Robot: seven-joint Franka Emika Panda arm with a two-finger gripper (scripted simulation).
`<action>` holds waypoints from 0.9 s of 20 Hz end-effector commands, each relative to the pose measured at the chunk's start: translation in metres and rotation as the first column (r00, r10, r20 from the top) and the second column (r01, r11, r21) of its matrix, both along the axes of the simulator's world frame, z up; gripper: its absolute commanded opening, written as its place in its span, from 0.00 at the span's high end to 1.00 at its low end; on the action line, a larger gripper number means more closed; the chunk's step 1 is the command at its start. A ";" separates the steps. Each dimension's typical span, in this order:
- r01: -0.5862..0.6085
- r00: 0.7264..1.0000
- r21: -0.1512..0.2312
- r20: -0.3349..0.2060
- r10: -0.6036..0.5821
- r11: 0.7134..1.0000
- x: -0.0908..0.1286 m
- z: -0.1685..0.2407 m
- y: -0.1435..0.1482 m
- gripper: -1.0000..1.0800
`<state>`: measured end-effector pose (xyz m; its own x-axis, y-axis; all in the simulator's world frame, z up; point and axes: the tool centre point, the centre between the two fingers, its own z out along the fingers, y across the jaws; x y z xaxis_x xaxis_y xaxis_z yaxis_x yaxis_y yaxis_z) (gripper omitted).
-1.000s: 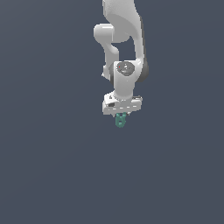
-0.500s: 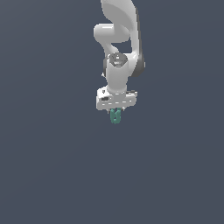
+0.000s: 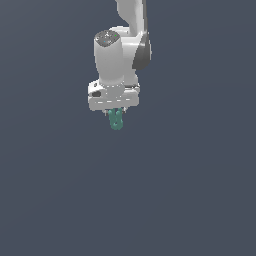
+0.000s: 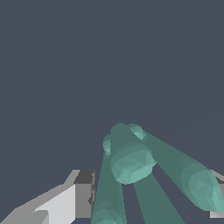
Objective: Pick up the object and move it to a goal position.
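Flat dark slate-grey backdrop fills both views; you get no worktop edge, no corners, no goal marker, so nothing to place things against. The white Franka arm (image 3: pixel 122 55) comes down from the top of the exterior view, wrist pointing down.

The claw (image 3: pixel 116 114) sits under the white hand, and the object (image 3: pixel 116 120), a small teal-green lumpy piece like short joined cylinders, hangs out below it, well clear of anything else. In the wrist view the object (image 4: pixel 131 159) shows as several teal lobes running out between the two fingers (image 4: pixel 83 194), one grey pad on each side. Read it as the claw clamped on the object's upper end; actual pad contact is hidden, so that's a judgement.

Handling: looks rigid and light, far smaller than the hand. The bumpy, rounded surface gives the pads little flat area, so expect it could twist or slip if you swing fast. Best hold is across a narrow waist between lobes, near the middle.

Containers: none visible, nothing to report inside any.
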<state>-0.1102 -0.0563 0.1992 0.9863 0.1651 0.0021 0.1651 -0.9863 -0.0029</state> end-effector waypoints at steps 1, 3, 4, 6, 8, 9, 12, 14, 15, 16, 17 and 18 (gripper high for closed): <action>0.000 1.000 0.002 0.000 0.000 1.000 -0.006 0.022 -0.023 1.00; 0.000 1.000 0.002 0.000 0.000 1.000 -0.011 0.040 -0.042 1.00; 0.000 1.000 0.002 0.000 0.000 1.000 -0.013 0.049 -0.051 1.00; 0.000 1.000 0.002 0.000 0.000 1.000 -0.018 0.067 -0.070 1.00; 0.000 1.000 0.001 0.000 0.000 1.000 -0.022 0.084 -0.088 1.00; 0.000 1.000 0.001 0.000 0.000 1.000 -0.024 0.093 -0.097 1.00; 0.000 1.000 0.000 -0.001 0.000 1.000 -0.029 0.117 -0.123 1.00; 0.000 1.000 -0.001 -0.001 0.000 1.000 -0.031 0.131 -0.138 1.00; 0.000 1.000 -0.001 -0.001 0.000 1.000 -0.033 0.137 -0.144 1.00; 0.000 1.000 -0.001 -0.001 0.000 1.000 -0.034 0.143 -0.150 1.00; 0.000 1.000 -0.001 -0.001 0.000 1.000 -0.034 0.148 -0.156 1.00; 0.000 1.000 -0.002 -0.002 0.000 1.000 -0.035 0.153 -0.161 1.00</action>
